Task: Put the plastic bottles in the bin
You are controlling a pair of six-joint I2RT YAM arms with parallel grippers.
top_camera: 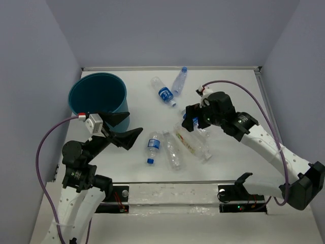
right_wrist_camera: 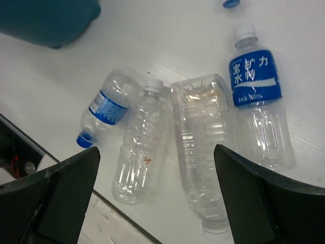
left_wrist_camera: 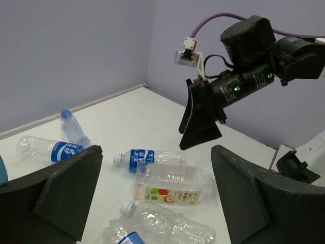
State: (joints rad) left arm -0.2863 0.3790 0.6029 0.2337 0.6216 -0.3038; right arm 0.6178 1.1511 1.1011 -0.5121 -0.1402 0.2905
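Teal bin [top_camera: 81, 89]: upright, upper left of top view, on far-left part of table [top_camera: 228, 96].
L gripper [top_camera: 125, 129]: jaws wide apart, holding nothing. Lower left of top view, just below-right of bin, tips twd centre.
R gripper [top_camera: 195, 122]: jaws wide apart, holding nothing. Centre-right of top view, hanging above right end of bottle cluster, not touching.
Cluster: 4 bottles lying flat mid-frame in top view, packed side by side. R wrist view, left to right: blue-cap bottle [right_wrist_camera: 104, 109], clear bottle [right_wrist_camera: 138, 152], square bottle [right_wrist_camera: 203, 152], blue-label bottle [right_wrist_camera: 259, 101] w/ white cap.
Cluster vs R gripper: clear and square bottles lie under its open jaws. Blue-cap bottle is off to frame left of jaws, blue-label bottle off to frame right.
Cluster vs L gripper: blue-cap bottle nearest, just right of its tips in top view, apart.
Far pair: far labelled bottle [top_camera: 163, 92] and far plain bottle [top_camera: 179, 80], upper centre of top view, right of bin, well apart from both grippers.
All bottles: on table, outside bin.
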